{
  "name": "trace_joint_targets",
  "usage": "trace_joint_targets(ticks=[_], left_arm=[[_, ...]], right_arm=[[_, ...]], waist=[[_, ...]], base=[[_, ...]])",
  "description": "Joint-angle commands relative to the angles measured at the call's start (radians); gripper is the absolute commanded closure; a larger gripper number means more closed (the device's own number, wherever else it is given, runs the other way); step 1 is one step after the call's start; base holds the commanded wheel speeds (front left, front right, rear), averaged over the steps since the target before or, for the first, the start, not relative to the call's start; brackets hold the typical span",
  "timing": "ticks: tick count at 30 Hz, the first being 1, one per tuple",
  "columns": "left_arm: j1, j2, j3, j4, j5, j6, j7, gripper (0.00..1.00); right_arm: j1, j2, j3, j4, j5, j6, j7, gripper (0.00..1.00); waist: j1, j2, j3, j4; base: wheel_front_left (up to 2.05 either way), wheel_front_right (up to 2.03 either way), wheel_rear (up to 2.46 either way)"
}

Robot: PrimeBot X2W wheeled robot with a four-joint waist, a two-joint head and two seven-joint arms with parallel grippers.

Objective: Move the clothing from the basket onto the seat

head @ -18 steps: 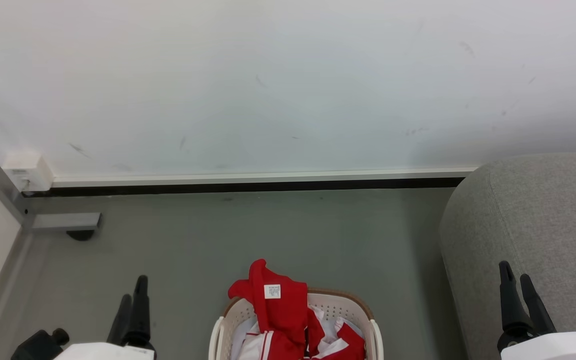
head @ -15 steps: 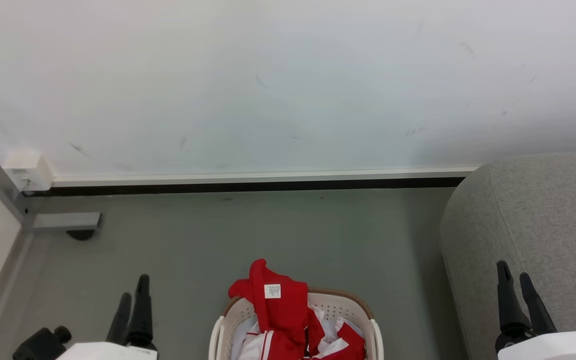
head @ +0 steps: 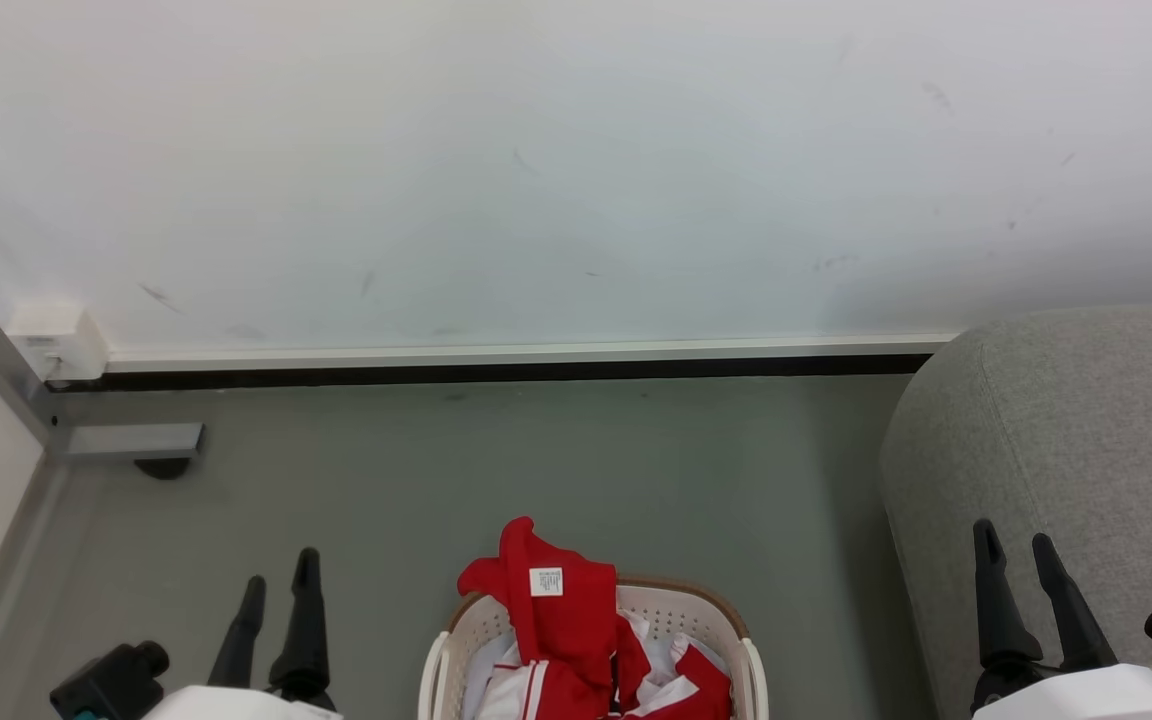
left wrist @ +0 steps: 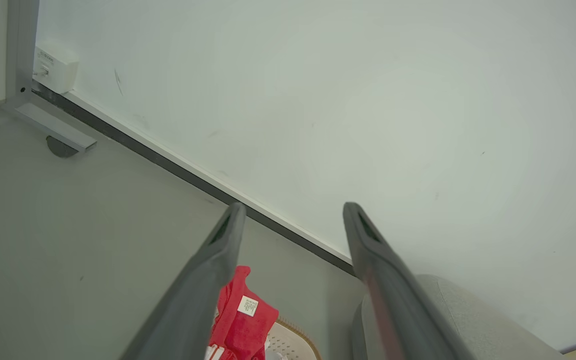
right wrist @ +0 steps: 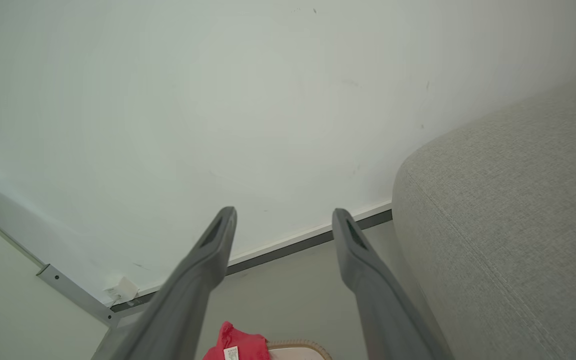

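Note:
Red clothing [head: 561, 630] with white trim and a small white tag is heaped in the cream basket [head: 671, 605] at the bottom middle of the head view, one piece draped over the far rim. The grey seat [head: 1076, 440] stands to the right. My left gripper [head: 281, 575] is open at the lower left, left of the basket, holding nothing. My right gripper [head: 1011, 555] is open at the lower right, in front of the seat. The left wrist view shows the clothing [left wrist: 240, 315], basket [left wrist: 293, 345] and seat [left wrist: 473, 315] beyond its open fingers. The right wrist view shows the clothing [right wrist: 235, 347] and seat [right wrist: 508, 210].
A white wall [head: 576, 160] with a dark skirting strip [head: 496, 372] closes the far side of the grey floor [head: 536, 470]. A metal frame post with a foot [head: 131, 445] and a small white box [head: 56, 345] stand at the far left.
Both grippers are still open. The left one has shifted slightly right and the right one slightly left and up. The clothing and basket lie as before.

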State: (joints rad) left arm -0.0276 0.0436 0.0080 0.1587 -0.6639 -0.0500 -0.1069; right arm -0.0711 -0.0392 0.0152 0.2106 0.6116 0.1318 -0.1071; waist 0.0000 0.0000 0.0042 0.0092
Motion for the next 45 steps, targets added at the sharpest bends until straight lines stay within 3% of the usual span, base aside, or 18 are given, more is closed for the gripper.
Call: trace_joint_targets(ticks=[1, 20, 45], left_arm=[[0.001, 0.011, -0.003, -0.015, 0.043, 0.006, -0.013, 0.00], [0.022, 0.032, -0.034, -0.032, 0.263, 0.024, -0.064, 0.00], [0.048, 0.039, -0.073, -0.043, 0.475, 0.047, -0.117, 0.00]], right_arm=[[-0.002, -0.011, 0.003, -0.015, -0.035, -0.001, -0.012, 0.00], [0.002, -0.013, 0.012, -0.012, -0.251, -0.001, -0.064, 0.00], [0.012, -0.014, -0.003, 0.023, -0.441, -0.002, -0.116, 0.00]], waist=[[0.0000, 0.0000, 0.000, 0.000], [0.0000, 0.0000, 0.000, 0.000], [0.0000, 0.0000, 0.001, 0.006]], base=[[0.00, 0.00, 0.00], [0.00, 0.00, 0.00], [0.00, 0.00, 0.00]])
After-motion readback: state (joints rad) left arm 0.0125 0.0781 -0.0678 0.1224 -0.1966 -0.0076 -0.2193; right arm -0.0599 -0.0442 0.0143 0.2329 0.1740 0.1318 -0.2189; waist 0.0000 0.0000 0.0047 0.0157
